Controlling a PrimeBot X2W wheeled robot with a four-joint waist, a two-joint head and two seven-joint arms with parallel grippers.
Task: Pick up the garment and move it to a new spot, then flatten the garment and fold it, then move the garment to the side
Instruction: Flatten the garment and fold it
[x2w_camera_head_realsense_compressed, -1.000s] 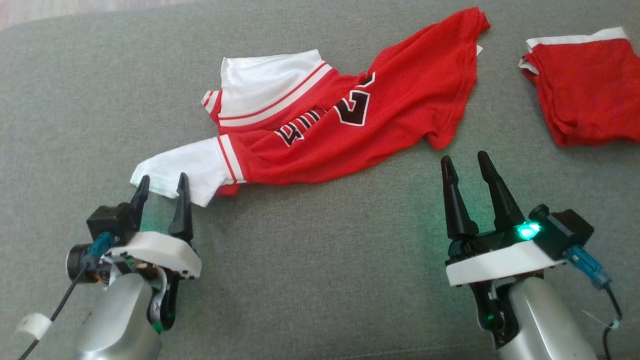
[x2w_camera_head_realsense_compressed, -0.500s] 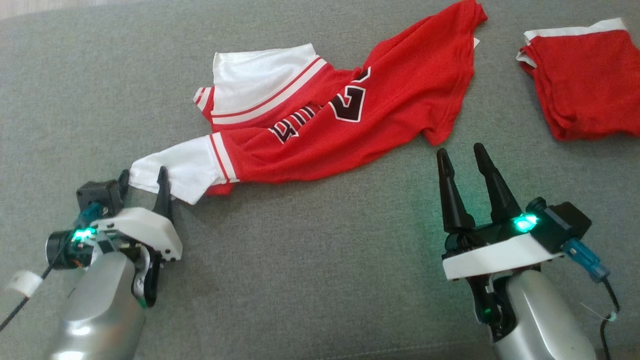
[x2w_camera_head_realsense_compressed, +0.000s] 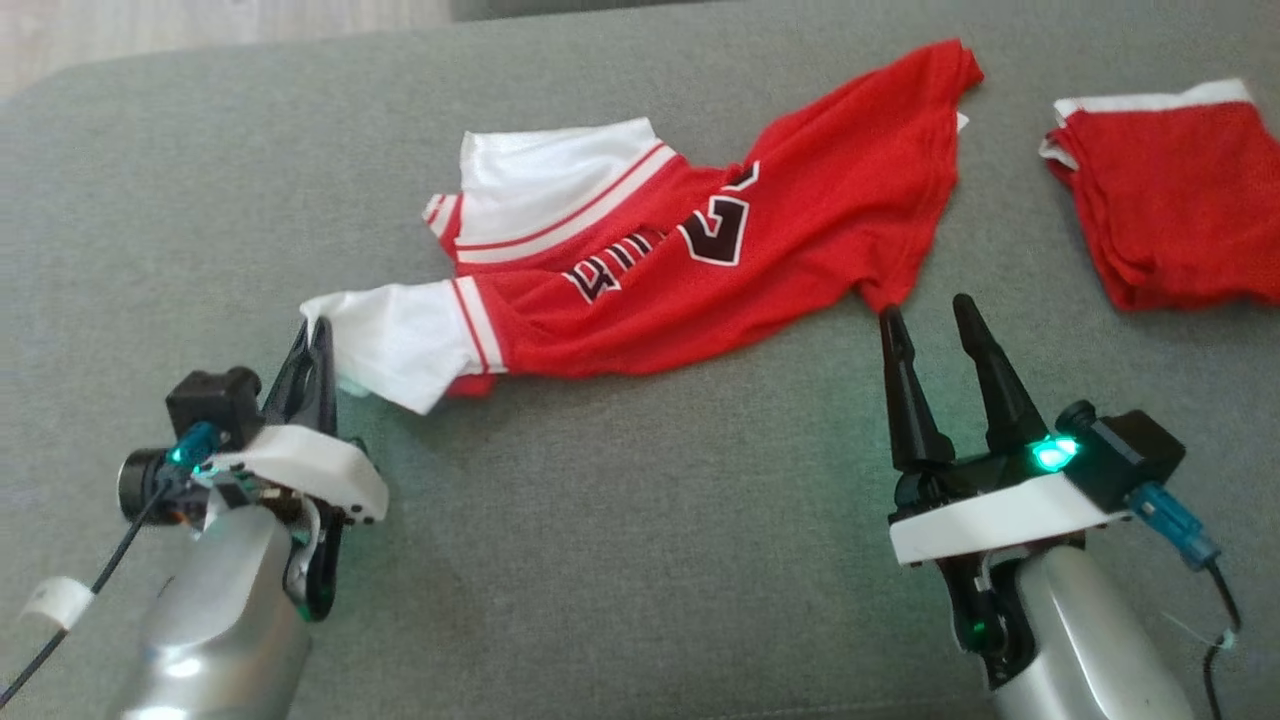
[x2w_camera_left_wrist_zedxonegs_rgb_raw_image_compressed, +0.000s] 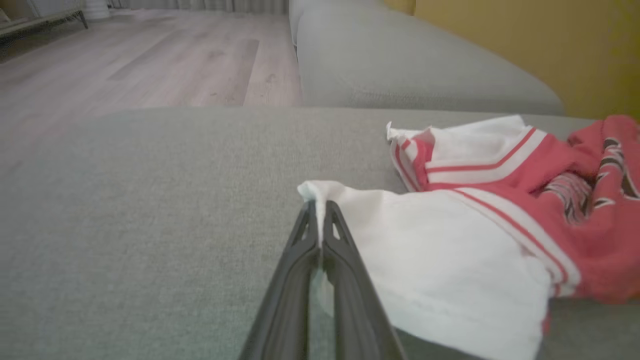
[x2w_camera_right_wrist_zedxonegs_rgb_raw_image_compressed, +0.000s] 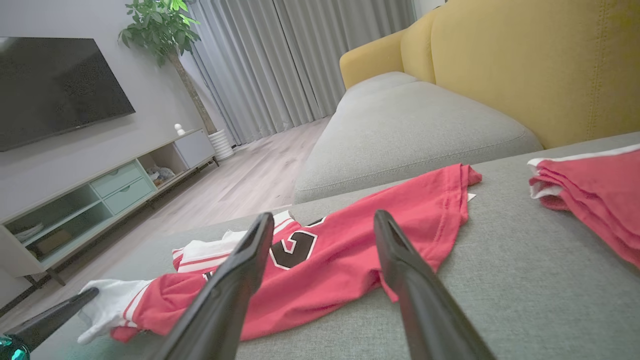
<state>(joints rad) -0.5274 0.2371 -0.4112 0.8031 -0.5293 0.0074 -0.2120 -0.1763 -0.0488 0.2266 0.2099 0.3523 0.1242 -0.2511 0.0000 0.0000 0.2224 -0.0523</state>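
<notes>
Garment: a crumpled red-and-white sports jersey (x2w_camera_head_realsense_compressed: 700, 250) lies on the grey fabric sofa cushion (x2w_camera_head_realsense_compressed: 600, 560). Its long axis runs diagonally from the white sleeve (x2w_camera_head_realsense_compressed: 400, 340) at near left to the red hem at far right. Left hand (x2w_camera_head_realsense_compressed: 312, 340) is clamped shut on the sleeve's tip. Right hand (x2w_camera_head_realsense_compressed: 925, 310) stands spread and holds nothing. The hem's low red corner (x2w_camera_head_realsense_compressed: 885, 290) lies just ahead of its fingertips, so it is the nearer hand for that end. A folded red cloth pile (x2w_camera_head_realsense_compressed: 1170, 200) sits well apart, rightward.
</notes>
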